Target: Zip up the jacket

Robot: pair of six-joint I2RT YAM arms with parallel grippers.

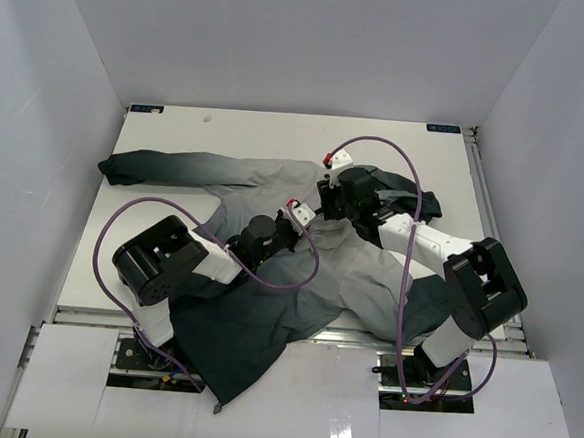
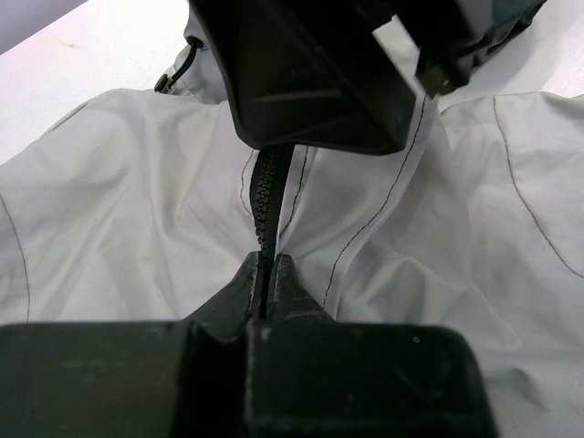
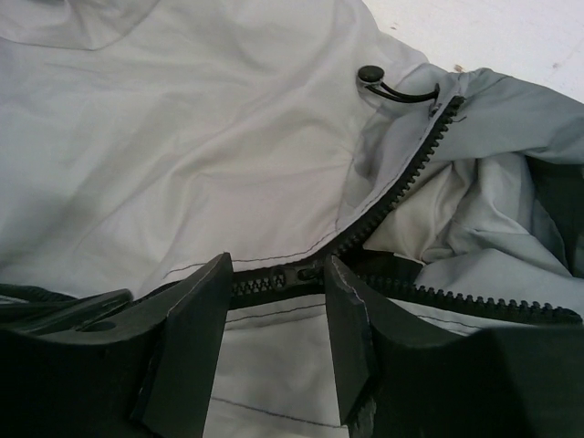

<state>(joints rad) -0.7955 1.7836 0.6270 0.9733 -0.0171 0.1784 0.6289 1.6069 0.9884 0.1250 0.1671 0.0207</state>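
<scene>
The jacket [image 1: 345, 255] lies spread on the white table [image 1: 278, 133], light grey with a dark hem [image 1: 228, 345] hanging over the near edge. My left gripper [image 1: 294, 222] is shut on the closed part of the jacket's zipper [image 2: 271, 187], its fingertips [image 2: 290, 278] pinching the teeth. My right gripper [image 1: 329, 194] is just beyond it, near the collar. It is open, its jaws either side of the zipper slider [image 3: 308, 272] without closing on it. Past the slider the two rows of teeth [image 3: 415, 160] spread apart.
One sleeve [image 1: 170, 167] stretches to the far left and the dark hood [image 1: 425, 203] lies at the right. A black cord toggle [image 3: 370, 75] sits by the collar. White walls close in the table at left, right and back. Purple cables loop over both arms.
</scene>
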